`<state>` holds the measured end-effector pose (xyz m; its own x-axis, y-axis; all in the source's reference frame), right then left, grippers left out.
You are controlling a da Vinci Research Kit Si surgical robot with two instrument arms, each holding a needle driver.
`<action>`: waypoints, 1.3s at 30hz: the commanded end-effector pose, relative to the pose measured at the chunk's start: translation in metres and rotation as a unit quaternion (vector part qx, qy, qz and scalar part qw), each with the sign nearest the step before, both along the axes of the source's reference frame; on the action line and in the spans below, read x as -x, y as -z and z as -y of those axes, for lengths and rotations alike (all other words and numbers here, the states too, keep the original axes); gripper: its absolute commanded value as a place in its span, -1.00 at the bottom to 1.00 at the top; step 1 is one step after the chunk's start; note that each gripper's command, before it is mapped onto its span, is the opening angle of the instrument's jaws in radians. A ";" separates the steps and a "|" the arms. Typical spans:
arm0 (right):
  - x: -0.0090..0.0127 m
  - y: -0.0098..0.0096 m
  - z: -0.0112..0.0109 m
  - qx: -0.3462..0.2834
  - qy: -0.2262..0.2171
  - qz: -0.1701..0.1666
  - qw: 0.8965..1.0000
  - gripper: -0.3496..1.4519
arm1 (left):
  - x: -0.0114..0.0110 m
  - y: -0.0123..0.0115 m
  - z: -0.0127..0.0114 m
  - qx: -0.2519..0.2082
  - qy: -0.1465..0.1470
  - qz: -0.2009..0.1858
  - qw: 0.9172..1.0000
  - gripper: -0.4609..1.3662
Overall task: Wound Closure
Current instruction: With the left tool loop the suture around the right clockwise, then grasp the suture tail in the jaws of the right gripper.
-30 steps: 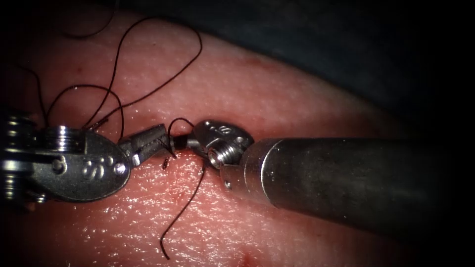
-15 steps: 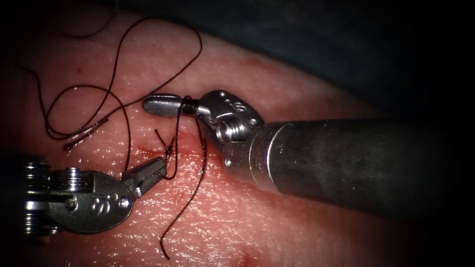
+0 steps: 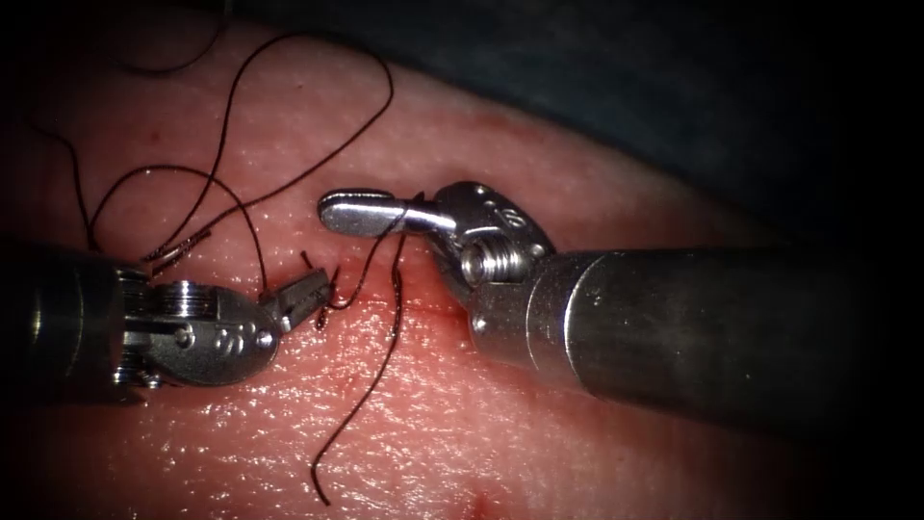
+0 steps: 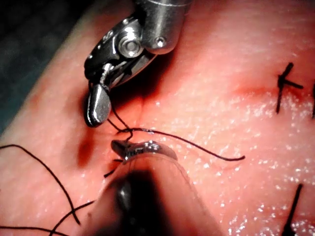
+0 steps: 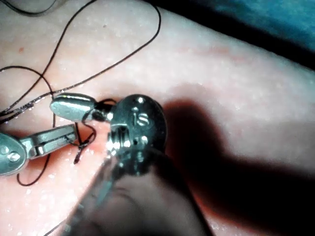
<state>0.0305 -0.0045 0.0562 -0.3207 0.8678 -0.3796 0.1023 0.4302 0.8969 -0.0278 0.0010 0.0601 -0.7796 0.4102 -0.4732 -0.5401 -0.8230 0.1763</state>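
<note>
On the tissue (image 3: 539, 173), the cut (image 3: 423, 306) is a short red line between the two tools. My left tool (image 3: 310, 289) sits on the left side of the cut, jaws shut on the dark thread (image 3: 332, 300) near a small knot. My right tool (image 3: 354, 212) lies just above the cut with jaws shut. Thread (image 3: 399, 223) is looped round them near the hinge. One strand hangs from there to a free tail (image 3: 322, 496). In the left wrist view the right tool (image 4: 97, 105) hovers over the left jaws (image 4: 142, 148). A thin glinting piece (image 3: 178, 250) lies left of the cut; I cannot tell whether it is the needle.
Slack thread (image 3: 289, 58) lies in wide loops over the tissue at the upper left. The tissue's far edge (image 3: 577, 125) drops to dark cloth. Earlier stitches with cut ends (image 4: 285, 86) show further along the tissue. Red fluid (image 3: 380, 289) wets the cut.
The left tool dropped away from the cut with the thread, then came back up and right to it. The right tool lifted and shifted right; the loop slid toward its hinge.
</note>
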 end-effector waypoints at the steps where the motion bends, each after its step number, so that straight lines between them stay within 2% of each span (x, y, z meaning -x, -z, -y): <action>1: 0.0002 0.0000 0.0000 -0.003 -0.002 0.002 1.000 -1.00 | 0.0001 -0.0005 0.0000 -0.004 -0.004 0.002 1.000 -0.88; 6: 0.0003 0.0001 0.0003 0.008 0.014 0.001 1.000 -1.00 | 0.0018 -0.0031 -0.0001 -0.005 -0.011 0.011 1.000 -0.88; 11: 0.0004 0.0003 0.0006 0.039 0.050 -0.001 0.998 -1.00 | 0.0019 -0.0031 -0.0008 -0.007 -0.013 0.015 1.000 -0.88; 16: 0.0010 0.0011 0.0008 0.089 0.113 -0.007 0.990 -1.00 | 0.0007 -0.0030 -0.0017 -0.011 -0.017 0.017 1.000 -0.88; 21: 0.0010 0.0022 0.0004 0.140 0.193 -0.020 0.971 -1.00 | 0.0006 -0.0027 -0.0019 -0.013 -0.019 0.020 1.000 -0.88; 22: 0.0010 0.0022 0.0004 0.140 0.193 -0.020 0.971 -1.00 | 0.0006 -0.0026 -0.0019 -0.013 -0.019 0.020 1.000 -0.88; 25: 0.0007 0.0027 0.0001 0.161 0.234 -0.028 0.958 -1.00 | 0.0009 -0.0023 -0.0019 -0.014 -0.025 0.026 0.999 -0.88; 28: -0.0001 0.0029 0.0000 0.188 0.282 -0.038 0.940 -1.00 | 0.0010 -0.0020 -0.0020 -0.015 -0.029 0.028 0.999 -0.88; 29: -0.0004 0.0029 -0.0001 0.199 0.298 -0.042 0.933 -1.00 | 0.0010 -0.0018 -0.0020 -0.015 -0.029 0.028 0.999 -0.88; 34: -0.0024 0.0030 0.0003 0.239 0.404 -0.055 0.881 -1.00 | 0.0008 -0.0006 -0.0024 -0.017 -0.034 0.027 0.999 -0.88; 39: -0.0046 0.0038 0.0017 0.273 0.453 -0.052 0.847 -1.00 | 0.0007 0.0007 -0.0024 -0.017 -0.039 0.027 0.999 -0.88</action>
